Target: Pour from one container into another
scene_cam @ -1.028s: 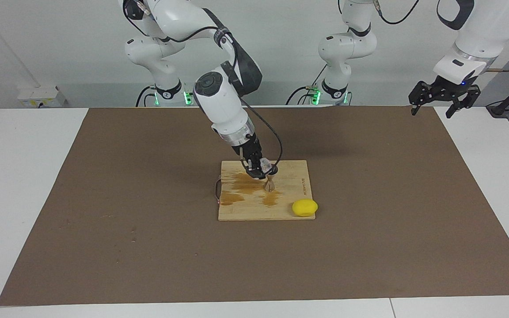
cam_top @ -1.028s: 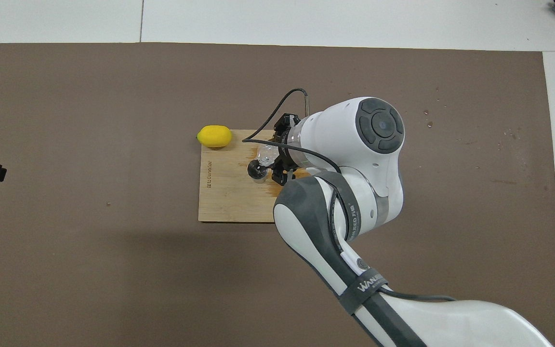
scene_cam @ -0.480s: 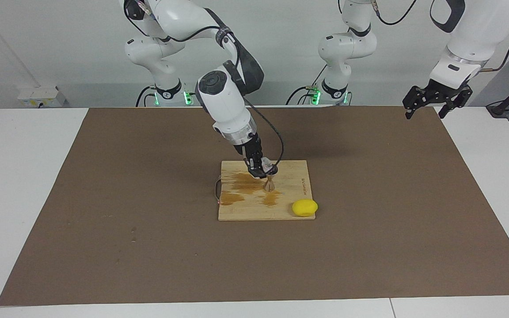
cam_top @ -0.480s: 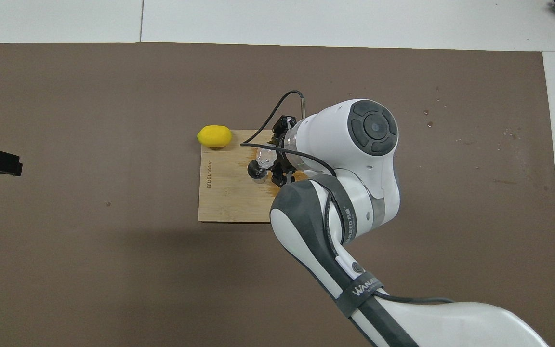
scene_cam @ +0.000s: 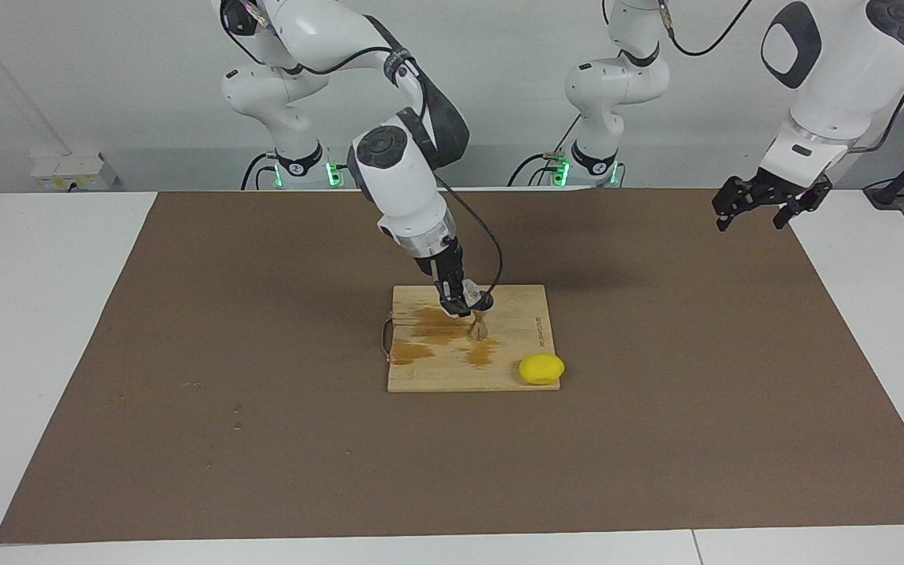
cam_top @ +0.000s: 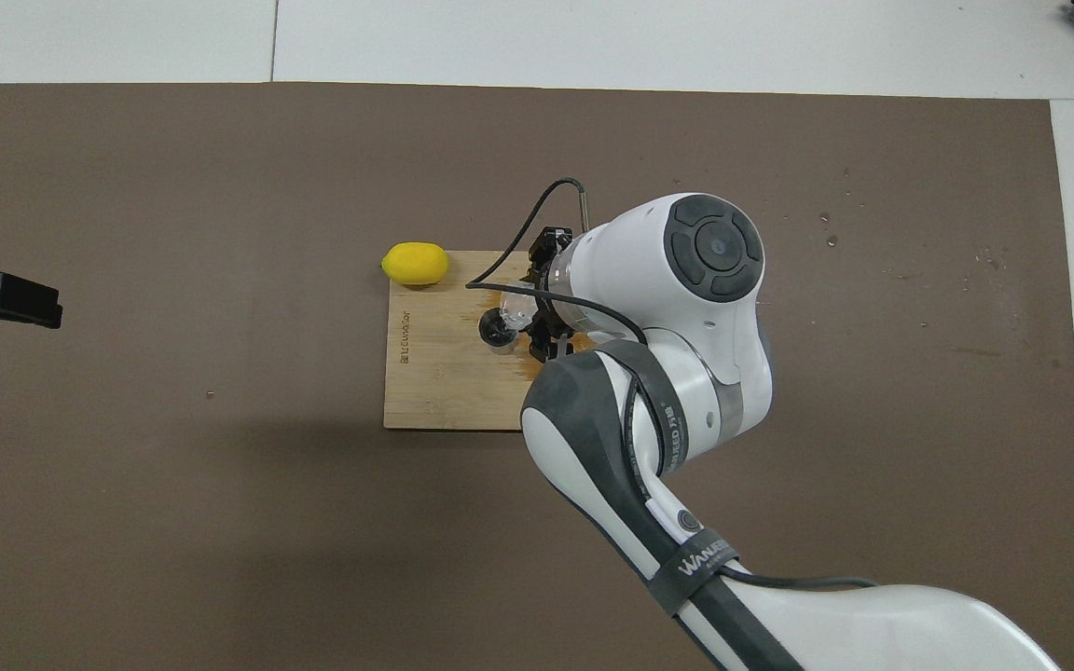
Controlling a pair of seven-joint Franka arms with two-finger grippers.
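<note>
The steel hourglass jigger stands on the wooden board near its middle. My right gripper is shut on the small clear glass cup and holds it tilted just above the jigger's top. In the overhead view the glass cup shows beside the right gripper, with the jigger partly under them. My left gripper is open and empty, up in the air over the mat's edge at the left arm's end; it also shows in the overhead view.
A yellow lemon lies at the board's corner farthest from the robots, toward the left arm's end; it also shows in the overhead view. Dark wet stains mark the board. A brown mat covers the table.
My left gripper has come in over the mat's edge and a little lower. My right gripper has shifted slightly over the jigger, still holding the glass cup.
</note>
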